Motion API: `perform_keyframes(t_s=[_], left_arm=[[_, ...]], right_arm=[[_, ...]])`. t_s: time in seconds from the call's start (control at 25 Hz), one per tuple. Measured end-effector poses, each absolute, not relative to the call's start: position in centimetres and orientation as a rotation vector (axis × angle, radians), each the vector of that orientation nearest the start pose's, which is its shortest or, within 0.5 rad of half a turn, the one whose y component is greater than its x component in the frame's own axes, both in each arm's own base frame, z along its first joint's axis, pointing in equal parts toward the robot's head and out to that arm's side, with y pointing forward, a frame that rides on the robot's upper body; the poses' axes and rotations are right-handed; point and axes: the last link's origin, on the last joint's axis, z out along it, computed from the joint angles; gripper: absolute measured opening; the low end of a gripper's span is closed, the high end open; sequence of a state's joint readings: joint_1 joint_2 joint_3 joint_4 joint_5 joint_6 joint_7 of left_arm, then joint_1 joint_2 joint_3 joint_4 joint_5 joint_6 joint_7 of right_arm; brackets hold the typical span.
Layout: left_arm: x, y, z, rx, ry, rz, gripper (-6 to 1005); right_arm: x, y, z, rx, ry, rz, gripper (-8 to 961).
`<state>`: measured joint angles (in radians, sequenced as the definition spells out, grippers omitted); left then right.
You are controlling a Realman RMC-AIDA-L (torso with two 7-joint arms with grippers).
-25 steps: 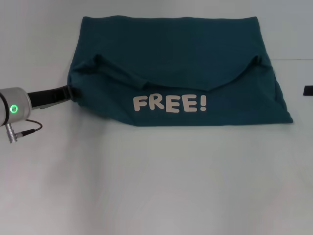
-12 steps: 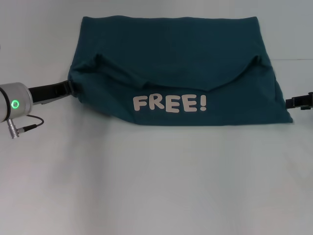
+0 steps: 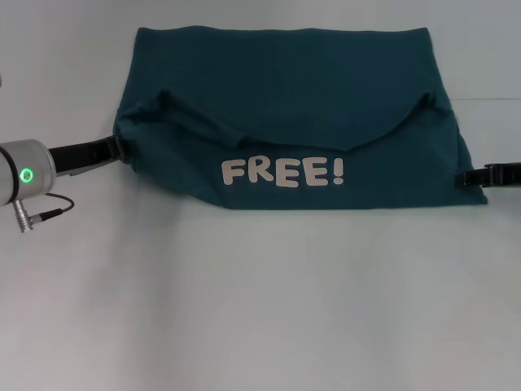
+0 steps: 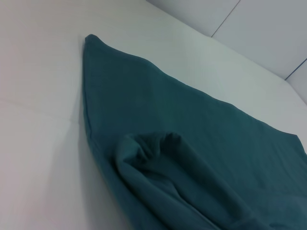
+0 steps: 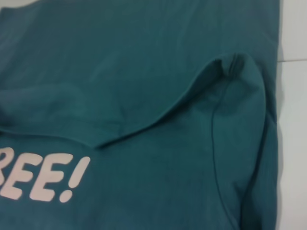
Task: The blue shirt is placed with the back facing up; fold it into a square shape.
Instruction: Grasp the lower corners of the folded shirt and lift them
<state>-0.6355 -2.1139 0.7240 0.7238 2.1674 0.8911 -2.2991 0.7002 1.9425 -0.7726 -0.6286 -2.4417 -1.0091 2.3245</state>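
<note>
The large dark teal-blue cotton T-shirt [image 3: 293, 122] lies on the white table [image 3: 260, 309] already folded once, "FREE!" flap uppermost, side folds seemingly left, left gripper [image 3: 114, 149] and right gripper [image 3: 468, 177] at its edges, left jaws nearly closed, right jaw state unreadable

- The surface [image 3: 260, 309] is plain, pale grey-white and matte, and fills the head view from near edge to far edge.
- The blue shirt [image 3: 285, 90] lies flat on its far half, spread wide from left to right.
- The shirt's near part is folded over the rest, so cream "FREE!" lettering [image 3: 282, 172] faces up along the near edge.
- The fold line curves across the cloth, with small bunched ridges at its left and right ends.
- A faint seam line runs across the surface at far right.
</note>
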Motion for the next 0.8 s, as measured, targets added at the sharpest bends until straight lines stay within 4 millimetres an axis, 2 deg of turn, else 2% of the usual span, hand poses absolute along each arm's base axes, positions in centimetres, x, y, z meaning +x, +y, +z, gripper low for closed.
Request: perform_keyframes(t_s=[0.2, 0.8], left_arm=[[-28.1, 41.8, 1.4, -1.903, -1.503, -0.569, 42], [-28.2, 41.7, 1.3, -1.899, -1.507, -0.569, 42]], right_arm=[[31.1, 42.4, 4.4, -2.067, 1.368, 0.063, 530], [31.6, 42.4, 4.1, -2.037, 1.361, 0.052, 523]])
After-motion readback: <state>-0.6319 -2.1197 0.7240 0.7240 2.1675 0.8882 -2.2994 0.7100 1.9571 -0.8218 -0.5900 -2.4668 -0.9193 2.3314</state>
